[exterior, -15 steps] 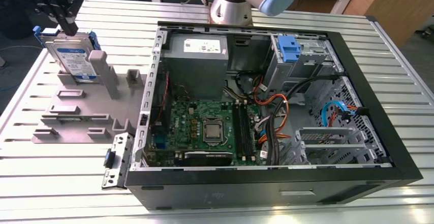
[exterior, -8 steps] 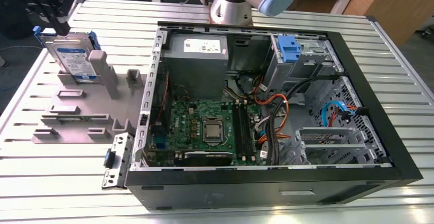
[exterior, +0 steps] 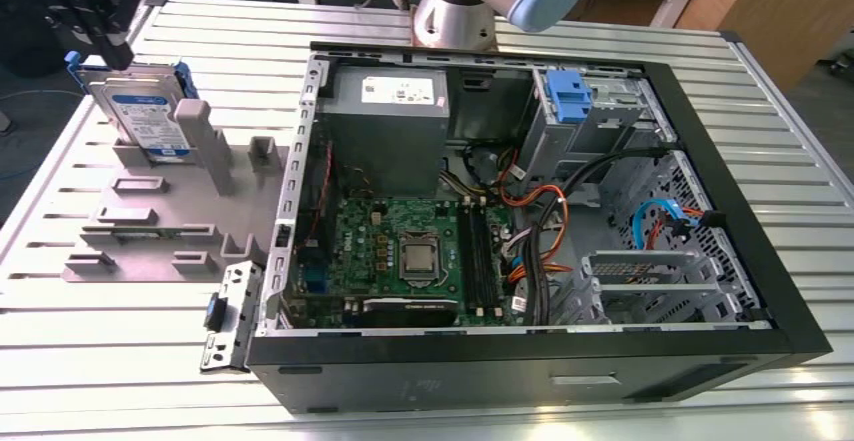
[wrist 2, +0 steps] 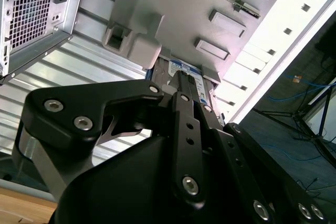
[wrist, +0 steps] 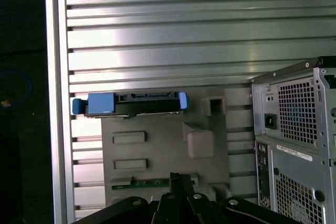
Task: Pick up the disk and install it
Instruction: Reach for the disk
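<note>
While the disk point(exterior: 140, 111) stands on edge in the grey holder point(exterior: 160, 231), at the exterior view's left of the case point(exterior: 534, 356), the gripper point(exterior: 110, 46) hangs just above it, apart; whether open or closed, I cannot tell. Seen in the first wrist view, the disk's point(wrist: 131, 104) long top edge runs parallel to the slats of the table point(exterior: 107, 361).

exterior view: camera set high off the arm, facing down at a slant onto the open computer case point(exterior: 534, 361) and the ribbed counter point(exterior: 107, 361); wide coverage from a moderate distance. first wrist view: looks straight down on the counter from well above, taking in the grey holder plate point(wrist: 168, 150), the disk point(wrist: 131, 103) edge-on and the case's rear panel. second wrist view: close behind the gripper point(wrist 2: 181, 93), tilted, facing the same plate. all three views share plate, disk and case.
</note>
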{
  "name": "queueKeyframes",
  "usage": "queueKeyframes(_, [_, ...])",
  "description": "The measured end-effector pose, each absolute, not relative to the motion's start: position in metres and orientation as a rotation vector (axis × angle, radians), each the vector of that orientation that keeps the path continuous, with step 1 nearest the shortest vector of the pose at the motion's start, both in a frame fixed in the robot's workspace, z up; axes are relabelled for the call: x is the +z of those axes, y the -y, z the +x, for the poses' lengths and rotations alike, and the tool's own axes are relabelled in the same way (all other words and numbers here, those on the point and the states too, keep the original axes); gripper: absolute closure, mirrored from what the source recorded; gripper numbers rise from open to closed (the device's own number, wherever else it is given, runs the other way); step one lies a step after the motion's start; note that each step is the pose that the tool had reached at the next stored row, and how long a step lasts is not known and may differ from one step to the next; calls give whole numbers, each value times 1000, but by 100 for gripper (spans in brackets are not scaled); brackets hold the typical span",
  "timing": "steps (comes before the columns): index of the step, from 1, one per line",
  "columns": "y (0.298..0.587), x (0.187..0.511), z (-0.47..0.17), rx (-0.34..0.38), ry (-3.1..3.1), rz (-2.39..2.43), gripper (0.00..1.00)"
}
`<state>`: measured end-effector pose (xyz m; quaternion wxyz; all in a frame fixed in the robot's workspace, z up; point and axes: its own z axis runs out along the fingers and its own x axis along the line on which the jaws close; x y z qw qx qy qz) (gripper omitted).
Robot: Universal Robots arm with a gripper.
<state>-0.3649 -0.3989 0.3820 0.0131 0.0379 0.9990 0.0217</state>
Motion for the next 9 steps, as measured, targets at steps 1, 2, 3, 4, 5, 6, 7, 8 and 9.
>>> queueKeyframes(1, [399,382,-365,68,-3112,118,89])
queueKeyframes(2, [399,382,-366,68,-3112,118,89])
queueKeyframes(3, [399,382,-366,68,-3112,118,89])
queueKeyframes(4, [399,382,-367,68,-3113,118,89])
queueKeyframes(5, [399,382,-367,68,-3113,118,89])
queueKeyframes(6, [399,382,-368,68,-3113,118,89])
queueKeyframes(7, [399,382,-368,68,-3112,118,89])
queueKeyframes(8, [399,382,-369,68,-3112,118,89])
queueKeyframes(9, [399,382,-369,68,-3113,118,89])
